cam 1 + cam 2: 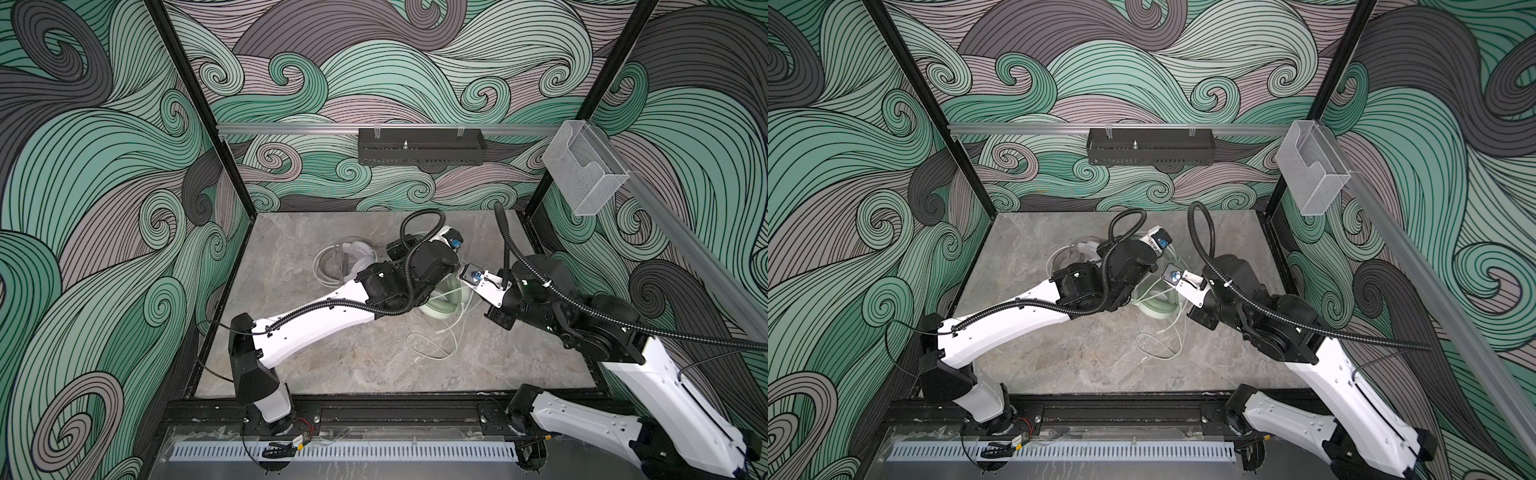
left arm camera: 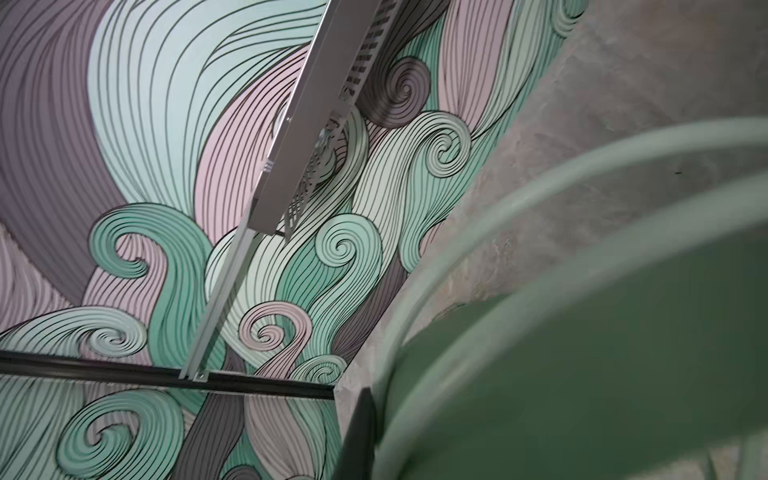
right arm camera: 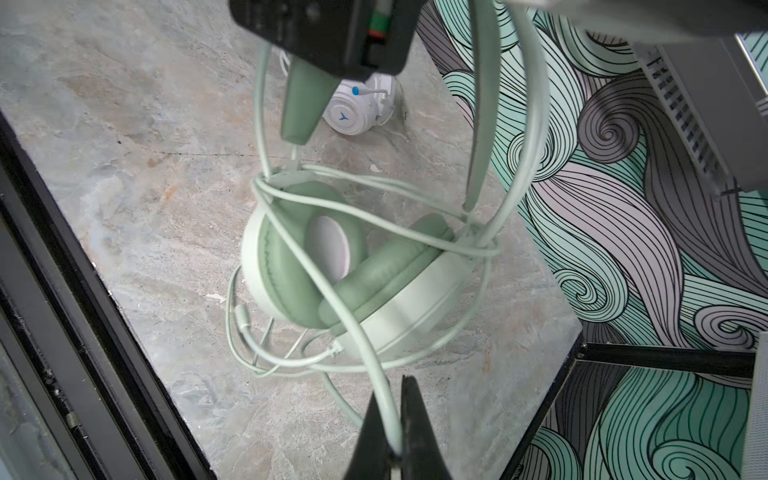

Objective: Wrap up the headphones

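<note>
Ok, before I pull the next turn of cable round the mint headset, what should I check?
1. Right claw pinching the cable: ok, shut on it.
2. Left claw holding the mint headset by its band: ok.
3. Earcups together: ok.
4. Cable fully wound: not ok, a loose tail lies on the table.
5. White headset clear of the work: ok, it lies apart.
6. Mint headset lifted off the table: ok.
</note>
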Robot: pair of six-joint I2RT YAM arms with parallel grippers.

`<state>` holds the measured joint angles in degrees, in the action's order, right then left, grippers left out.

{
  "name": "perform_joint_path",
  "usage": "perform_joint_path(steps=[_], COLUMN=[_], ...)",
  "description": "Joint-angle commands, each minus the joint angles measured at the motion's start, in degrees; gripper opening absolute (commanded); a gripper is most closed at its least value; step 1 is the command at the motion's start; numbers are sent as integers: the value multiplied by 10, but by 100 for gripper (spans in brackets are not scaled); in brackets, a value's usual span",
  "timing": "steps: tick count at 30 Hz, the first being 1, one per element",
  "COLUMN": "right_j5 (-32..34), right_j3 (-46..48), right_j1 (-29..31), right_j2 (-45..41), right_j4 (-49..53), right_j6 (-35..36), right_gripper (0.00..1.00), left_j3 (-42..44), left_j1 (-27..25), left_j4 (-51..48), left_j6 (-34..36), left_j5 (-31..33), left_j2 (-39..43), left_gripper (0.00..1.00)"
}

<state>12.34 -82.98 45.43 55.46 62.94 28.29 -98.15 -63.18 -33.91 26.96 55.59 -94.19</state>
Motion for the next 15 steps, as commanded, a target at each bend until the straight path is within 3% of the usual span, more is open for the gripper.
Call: perform_joint_path(steps=[1,15], right_j5=[43,83], right_j3=[-32,-24], right_j1=[0,0], right_j2=[-1,0], right_j4=[-30,-29], right_j6=[-12,-4], right_gripper=[0,1], left_j3=[-24,-9], left_j1=[3,1], left_j4=[-92,-167], left_j6=[-55,-121], left_j5=[-84,-232], left_j2=[28,71], left_gripper=[0,0])
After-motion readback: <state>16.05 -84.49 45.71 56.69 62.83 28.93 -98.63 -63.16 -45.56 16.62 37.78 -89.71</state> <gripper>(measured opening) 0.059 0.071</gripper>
